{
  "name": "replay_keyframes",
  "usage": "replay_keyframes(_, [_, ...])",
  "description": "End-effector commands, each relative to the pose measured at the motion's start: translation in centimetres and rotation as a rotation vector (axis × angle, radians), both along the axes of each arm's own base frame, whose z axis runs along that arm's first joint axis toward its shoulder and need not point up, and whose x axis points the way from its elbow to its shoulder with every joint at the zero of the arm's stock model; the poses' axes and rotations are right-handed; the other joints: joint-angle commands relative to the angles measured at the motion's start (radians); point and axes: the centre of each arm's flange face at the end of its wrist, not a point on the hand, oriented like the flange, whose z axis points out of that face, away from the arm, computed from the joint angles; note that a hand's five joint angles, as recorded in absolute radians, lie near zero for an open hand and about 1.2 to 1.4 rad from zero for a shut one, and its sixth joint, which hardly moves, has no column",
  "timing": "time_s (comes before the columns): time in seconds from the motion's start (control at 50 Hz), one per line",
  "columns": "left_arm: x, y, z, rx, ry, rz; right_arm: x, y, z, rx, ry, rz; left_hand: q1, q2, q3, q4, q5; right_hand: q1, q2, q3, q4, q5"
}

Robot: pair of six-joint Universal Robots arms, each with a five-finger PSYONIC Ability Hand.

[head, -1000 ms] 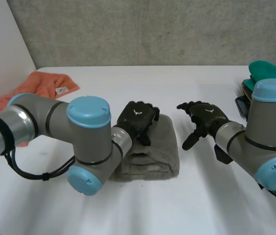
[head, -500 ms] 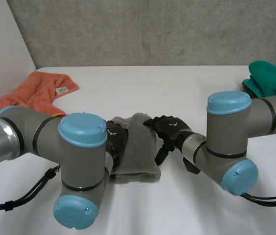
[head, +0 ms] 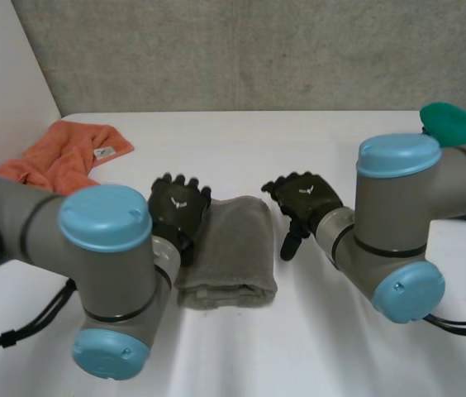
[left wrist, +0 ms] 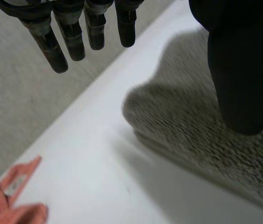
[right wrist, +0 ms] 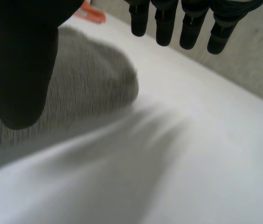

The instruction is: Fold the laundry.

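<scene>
Folded grey towel (head: 228, 250) is seen lying between left hand (head: 178, 208) and right hand (head: 305, 198), both spread and holding nothing; soft, light, limp behaviour is expected, so side edges should be pinched.

The desk (head: 241, 149) was bare from the towel (head: 229, 248) to the far edge, where a wall (head: 258, 50) closed it off. An orange cloth (head: 64, 153) filled the far left corner and a green cloth (head: 464, 124) lay at the right edge, both well apart from the towel. The left hand (head: 179, 208) stood just beside the towel's left side. The right hand (head: 306, 197) stood near its right side, with a bare strip between. The left arm (head: 105, 248) and right arm (head: 398, 215) came in from the sides. The near edge before the towel was bare.
</scene>
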Motion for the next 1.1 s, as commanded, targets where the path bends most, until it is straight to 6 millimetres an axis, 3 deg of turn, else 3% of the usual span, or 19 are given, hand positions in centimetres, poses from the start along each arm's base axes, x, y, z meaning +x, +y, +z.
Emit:
replay_keyframes(0.02, [0.5, 1.6, 6.7, -0.114, 0.122, -0.099, -0.9, 1.2, 3.0, -0.082, -0.042, -0.029, -0.038, -0.029, -0.037, -0.028, -0.04, -0.039, -0.034, -0.031, -0.029, -0.042])
replay_keyframes(0.14, [2.4, 1.3, 9.3, -0.164, 0.164, -0.101, -0.9, 4.2, 3.5, -0.115, -0.057, 0.001, -0.038, -0.029, -0.037, -0.028, -0.04, -0.039, -0.034, -0.031, -0.029, -0.042])
replay_keyframes(0.24, [3.8, 0.9, 10.2, -0.158, 0.222, -0.101, 0.5, 8.4, 1.5, -0.084, -0.04, 0.101, -0.038, -0.029, -0.037, -0.028, -0.04, -0.039, -0.034, -0.031, -0.029, -0.042])
replay_keyframes(0.3, [3.8, 1.0, 10.0, -0.124, 0.26, -0.124, 1.2, 9.8, 0.3, -0.077, -0.034, 0.132, -0.041, -0.032, -0.04, -0.03, -0.043, -0.039, -0.034, -0.031, -0.029, -0.042])
replay_keyframes(0.38, [3.7, 1.0, 9.3, -0.055, 0.322, -0.176, 2.6, 10.7, -3.0, -0.094, -0.005, 0.139, -0.041, -0.032, -0.04, -0.03, -0.043, -0.039, -0.034, -0.031, -0.029, -0.042])
replay_keyframes(0.56, [3.8, 0.4, 7.5, 0.063, 0.387, -0.217, 3.5, 9.3, -6.9, -0.216, 0.087, 0.082, -0.029, -0.02, -0.028, -0.019, -0.031, -0.039, -0.034, -0.031, -0.029, -0.042])
replay_keyframes(0.7, [3.6, 0.2, 6.6, 0.089, 0.378, -0.213, 4.5, 8.5, -7.3, -0.341, 0.101, 0.099, -0.026, -0.018, -0.026, -0.016, -0.028, -0.014, -0.009, -0.007, -0.004, -0.018])
replay_keyframes(0.9, [3.7, 0.2, 6.5, 0.092, 0.379, -0.212, 5.6, 7.6, -7.7, -0.357, 0.081, 0.107, -0.023, -0.015, -0.023, -0.013, -0.025, 0.2, 0.205, 0.208, 0.21, 0.197])
replay_keyframes(0.98, [3.7, 0.2, 6.5, 0.092, 0.38, -0.21, 6.1, 7.4, -8.0, -0.358, 0.069, 0.13, -0.026, -0.018, -0.026, -0.016, -0.028, 0.49, 0.495, 0.498, 0.5, 0.487])
replay_keyframes(1.08, [3.7, 0.3, 6.6, 0.092, 0.38, -0.212, 6.3, 6.9, -7.6, -0.372, 0.051, 0.151, -0.026, -0.018, -0.026, -0.016, -0.028, 1.182, 1.187, 1.189, 1.192, 1.178])
replay_keyframes(1.1, [3.7, 0.3, 6.6, 0.092, 0.38, -0.212, 6.3, 6.3, -6.9, -0.39, 0.042, 0.142, -0.026, -0.018, -0.026, -0.016, -0.028, 1.183, 1.188, 1.191, 1.193, 1.179])
